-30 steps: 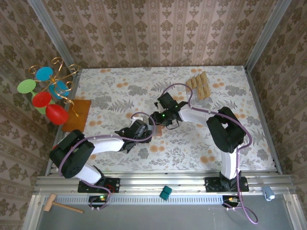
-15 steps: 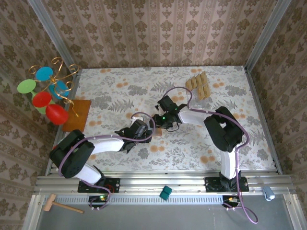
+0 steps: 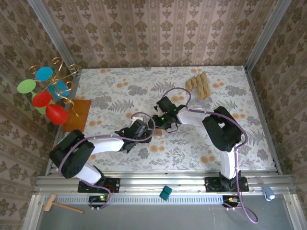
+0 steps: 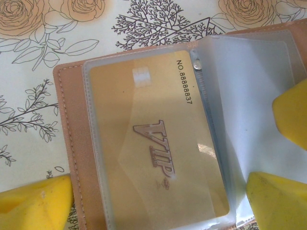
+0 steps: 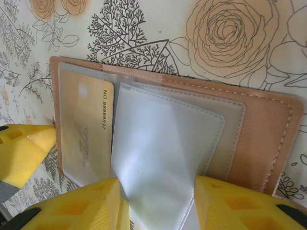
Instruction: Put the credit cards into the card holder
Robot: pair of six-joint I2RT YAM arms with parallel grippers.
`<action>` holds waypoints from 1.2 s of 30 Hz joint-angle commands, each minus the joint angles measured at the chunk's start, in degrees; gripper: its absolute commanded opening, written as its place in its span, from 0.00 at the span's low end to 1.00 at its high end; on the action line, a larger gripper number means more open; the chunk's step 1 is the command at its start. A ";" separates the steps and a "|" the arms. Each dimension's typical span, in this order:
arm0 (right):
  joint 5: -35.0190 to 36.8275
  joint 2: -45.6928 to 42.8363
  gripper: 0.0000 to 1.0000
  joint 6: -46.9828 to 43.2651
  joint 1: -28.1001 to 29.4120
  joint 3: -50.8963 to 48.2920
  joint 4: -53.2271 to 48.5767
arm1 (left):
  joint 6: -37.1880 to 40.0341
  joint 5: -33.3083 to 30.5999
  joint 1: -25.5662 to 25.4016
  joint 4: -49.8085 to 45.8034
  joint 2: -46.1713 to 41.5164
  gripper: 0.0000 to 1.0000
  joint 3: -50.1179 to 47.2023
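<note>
Your card holder [image 4: 72,143] lies open mid-worktop, with one gold VIP card [image 4: 153,153] already sleeved. Left fingers [image 4: 33,203] stand released astride it. Right fingers [image 5: 72,206] are part open over a clear sleeve [image 5: 153,143], which looks thin, floppy and slippery, so grip its free edge gently.

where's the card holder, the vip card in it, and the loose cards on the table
card holder [image 5: 271,139]: right wrist view, bare leather flap on the right
vip card [image 4: 153,151]: left wrist view, on its lettering
loose cards [image 3: 198,85]: top view, middle of the group
</note>
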 commanded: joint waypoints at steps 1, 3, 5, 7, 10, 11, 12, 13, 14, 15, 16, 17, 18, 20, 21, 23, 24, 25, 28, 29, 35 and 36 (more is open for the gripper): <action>-1.66 1.45 0.46 0.71 0.76 1.14 0.19 | -1.14 -0.11 0.59 -2.86 -0.03 0.94 -1.84; -1.90 1.55 0.46 0.89 0.92 1.42 0.23 | -1.16 -0.11 0.61 -2.88 -0.08 0.94 -1.86; -2.10 1.76 0.46 1.11 0.93 1.61 0.40 | -1.09 -0.11 0.60 -2.86 -0.08 0.94 -1.93; -2.31 2.03 0.46 1.27 1.02 1.74 0.54 | -1.14 -0.21 0.62 -2.74 -0.04 0.94 -1.94; -2.61 2.25 0.46 1.63 1.02 2.05 0.76 | -1.14 -0.20 0.61 -2.67 -0.13 0.94 -1.95; -2.43 2.07 0.46 1.63 0.98 2.05 0.69 | -1.14 -0.20 0.57 -2.78 -0.08 0.94 -1.95; -2.12 1.84 0.46 1.57 0.93 1.92 0.55 | -1.19 -0.20 0.60 -2.78 -0.21 0.94 -1.95; -1.90 1.61 0.46 1.39 0.84 1.74 0.37 | -1.22 -0.20 0.59 -2.78 -0.25 0.94 -1.95; -1.75 1.22 0.46 1.15 0.77 1.49 0.16 | -1.31 -0.23 0.56 -2.77 -0.43 0.94 -2.03; -1.54 0.92 0.46 0.94 0.68 1.08 0.01 | -1.31 -0.19 0.53 -2.74 -0.54 0.94 -2.10; -1.23 0.38 0.46 0.84 0.59 0.44 -0.11 | -1.27 -0.20 0.65 -2.82 -0.52 0.94 -2.12; -1.09 -0.03 0.46 0.76 0.42 -0.15 -0.05 | -1.24 -0.21 0.65 -2.78 -0.53 0.94 -2.12; -1.02 -0.36 0.46 0.75 0.26 -0.76 0.05 | -1.21 -0.24 0.66 -2.84 -0.60 0.94 -2.12; -0.91 -1.16 0.46 0.82 0.14 -1.82 0.35 | -1.14 -0.21 0.70 -2.88 -0.55 0.94 -2.11; -0.83 -1.45 0.46 0.67 0.07 -2.31 0.33 | -1.14 -0.27 0.62 -2.94 -0.57 0.94 -2.12; -0.65 -1.98 0.46 0.69 0.06 -3.04 0.41 | -1.14 -0.19 0.77 -2.97 -0.63 0.94 -2.12; -0.65 -2.09 0.46 0.67 0.06 -3.28 0.49 | -1.14 -0.19 0.73 -2.98 -0.61 0.94 -2.12; -0.65 -2.29 0.46 0.67 0.06 -3.55 0.67 | -1.13 -0.24 0.70 -3.02 -0.68 0.94 -2.12; -0.57 -2.92 0.46 0.66 0.06 -4.24 0.72 | -1.14 -0.24 0.79 -3.10 -0.83 0.94 -2.10; -0.47 -3.05 0.46 0.73 0.06 -4.51 0.77 | -1.10 -0.19 0.79 -3.24 -0.87 0.94 -2.08; -0.13 -3.81 0.46 1.02 0.10 -6.42 1.36 | -1.01 -0.20 0.97 -3.20 -1.05 0.94 -2.21; -0.12 -3.72 0.46 1.17 0.03 -6.72 1.46 | -1.09 -0.20 0.91 -3.19 -1.05 0.94 -2.21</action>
